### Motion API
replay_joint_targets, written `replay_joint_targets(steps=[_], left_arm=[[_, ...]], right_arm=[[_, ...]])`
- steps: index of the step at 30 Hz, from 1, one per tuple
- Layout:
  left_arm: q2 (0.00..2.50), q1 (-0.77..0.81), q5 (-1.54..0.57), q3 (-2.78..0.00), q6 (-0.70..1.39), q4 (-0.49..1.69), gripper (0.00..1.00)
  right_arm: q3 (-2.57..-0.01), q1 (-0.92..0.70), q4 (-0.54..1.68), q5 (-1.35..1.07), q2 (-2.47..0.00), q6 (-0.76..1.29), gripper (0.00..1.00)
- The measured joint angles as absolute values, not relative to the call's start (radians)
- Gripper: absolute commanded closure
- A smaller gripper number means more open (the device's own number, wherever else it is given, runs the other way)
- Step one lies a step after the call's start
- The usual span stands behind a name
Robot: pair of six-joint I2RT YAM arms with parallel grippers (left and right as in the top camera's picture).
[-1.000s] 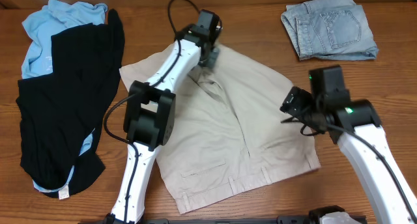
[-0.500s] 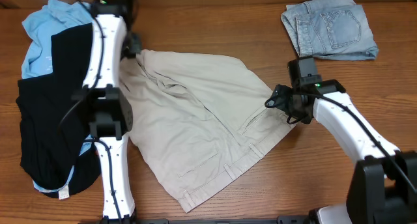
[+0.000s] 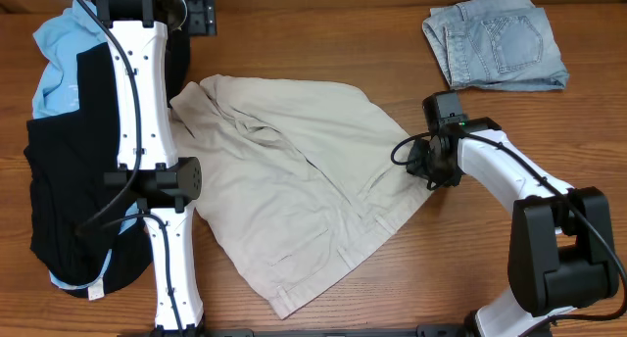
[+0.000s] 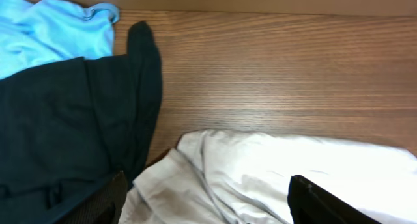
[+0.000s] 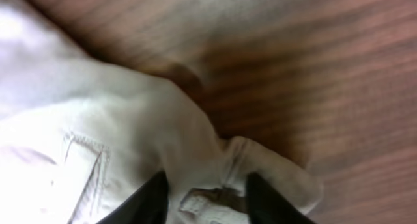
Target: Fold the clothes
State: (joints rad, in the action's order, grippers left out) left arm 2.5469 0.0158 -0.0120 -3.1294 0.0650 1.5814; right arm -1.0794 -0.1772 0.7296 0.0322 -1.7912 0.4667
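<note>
The beige shorts (image 3: pixel 294 190) lie spread and wrinkled mid-table. My left gripper (image 3: pixel 201 14) hovers open near the far edge, just beyond their far-left corner. In the left wrist view its fingers (image 4: pixel 98 204) stand wide apart over the shorts (image 4: pixel 273 165), holding nothing. At the right corner of the shorts sits my right gripper (image 3: pixel 416 163). The right wrist view shows that gripper (image 5: pixel 208 198) closing on a fold of the shorts (image 5: pixel 130 120) beside a belt loop. A black garment (image 3: pixel 88 161) lies over a sky-blue one (image 3: pixel 64 43) at the left.
Folded pale denim (image 3: pixel 495 38) rests at the far right corner. The black garment (image 4: pixel 65 113) and the sky-blue piece (image 4: pixel 45 35) lie close to the left gripper. Bare wooden table (image 3: pixel 323 43) shows behind the shorts and along the front right.
The left gripper dragged the shorts' corner leftward, then opened, let go and pulled back toward the far edge. The right gripper moved onto the shorts' right corner and is closing on it.
</note>
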Motion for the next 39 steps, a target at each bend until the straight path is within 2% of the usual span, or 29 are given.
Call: replay_joint_targets(steps=[1,3,8,11,13,15,18,19,23,24,26,27,29,34,39], left_arm=[[2.547,0.02,-0.017,-3.129,0.059,1.582,0.18],[2.547,0.027,-0.02,-3.129,0.049,1.585,0.18],[2.547,0.033,-0.027,-3.129,0.045,1.584,0.17],[2.547,0.033,-0.027,-3.129,0.045,1.575,0.15],[2.547,0.033,-0.027,-3.129,0.045,1.57,0.11],[2.547,0.033,-0.027,-3.129,0.042,1.567,0.0],[2.547,0.033,-0.028,-3.129,0.035,1.563,0.0],[2.547,0.033,-0.03,-3.129,0.034,1.562,0.0],[2.547,0.033,-0.031,-3.129,0.033,1.557,0.0],[2.547,0.033,-0.035,-3.129,0.033,1.556,0.0],[2.547,0.033,-0.07,-3.129,0.019,1.538,0.0],[2.547,0.033,-0.095,-3.129,0.006,1.521,0.0],[2.547,0.033,-0.162,-3.128,-0.028,1.48,0.0],[2.551,0.06,-0.248,-3.072,-0.102,1.378,0.0],[2.603,0.112,-0.277,-2.935,-0.159,1.241,0.02]], right_arm=[[-1.077,-0.177,0.709,0.043,-1.791,0.462,0.9],[-1.066,-0.179,0.663,0.073,-1.791,0.453,0.94],[-1.024,-0.169,0.553,0.158,-1.792,0.428,0.95],[-1.015,-0.118,0.416,0.185,-1.794,0.396,0.95],[-1.013,-0.07,0.325,0.187,-1.795,0.376,0.95],[-1.011,-0.004,0.211,0.167,-1.795,0.348,0.94],[-1.011,0.081,0.09,0.111,-1.796,0.318,0.94],[-1.011,0.103,0.072,0.088,-1.796,0.313,0.89],[-1.039,0.174,0.146,-0.019,-1.796,0.297,0.58],[-1.052,0.186,0.188,-0.053,-1.795,0.292,0.41],[-1.089,0.199,0.287,-0.157,-1.782,0.29,0.17],[-1.101,0.198,0.33,-0.189,-1.768,0.292,0.09],[-1.124,0.194,0.411,-0.246,-1.72,0.287,0.03],[-1.163,0.166,0.549,-0.317,-1.558,0.289,0.02],[-1.176,0.128,0.633,-0.336,-1.525,0.287,0.04]])
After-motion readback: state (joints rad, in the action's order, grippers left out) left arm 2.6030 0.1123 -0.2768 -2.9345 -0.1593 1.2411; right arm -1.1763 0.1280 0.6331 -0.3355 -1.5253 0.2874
